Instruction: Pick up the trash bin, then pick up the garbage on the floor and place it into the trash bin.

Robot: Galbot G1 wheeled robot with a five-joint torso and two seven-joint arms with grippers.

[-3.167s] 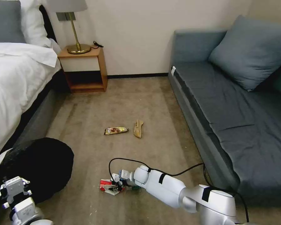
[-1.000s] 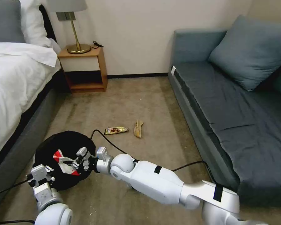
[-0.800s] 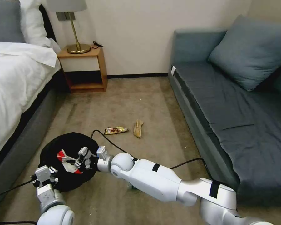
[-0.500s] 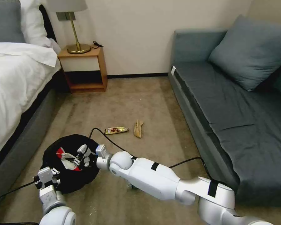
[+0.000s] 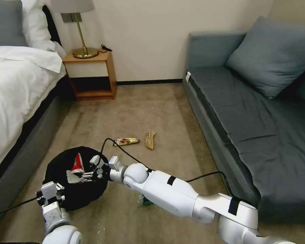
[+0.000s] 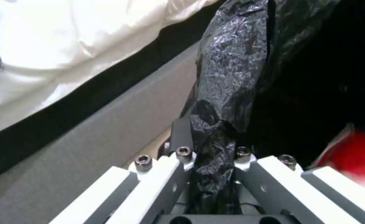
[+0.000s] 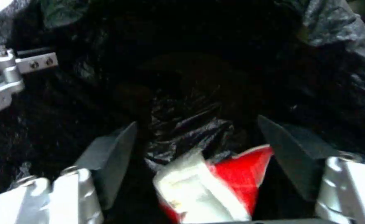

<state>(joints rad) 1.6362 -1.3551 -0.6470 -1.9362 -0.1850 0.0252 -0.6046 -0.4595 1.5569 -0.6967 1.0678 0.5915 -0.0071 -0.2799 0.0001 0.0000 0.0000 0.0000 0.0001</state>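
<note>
The trash bin (image 5: pixel 73 189), wrapped in a glossy black bag, hangs low at the left; its bag also shows in the left wrist view (image 6: pixel 232 77) and the right wrist view (image 7: pixel 190 62). My left gripper (image 5: pixel 50 191) (image 6: pixel 211 149) is shut on its rim. My right gripper (image 5: pixel 91 168) (image 7: pixel 198 124) is open over the bin's mouth. The red-and-white wrapper (image 5: pixel 76 165) (image 7: pixel 215 183) lies loose between its spread fingers, inside the bag. On the carpet lie the brown-gold snack packet (image 5: pixel 126 141), the tan peel (image 5: pixel 150 139) and the green-labelled bottle (image 5: pixel 144 200), partly hidden under my right arm.
A bed (image 5: pixel 13 88) runs along the left, close to the bin. A blue-grey sofa (image 5: pixel 247 112) lines the right. A wooden nightstand (image 5: pixel 89 74) with a brass lamp stands at the far wall. A black cable (image 5: pixel 200 176) loops over my right arm.
My right gripper carried the red-and-white wrapper from the floor to over the bin, and its fingers have now let it go. The left arm brought the bin in under it.
</note>
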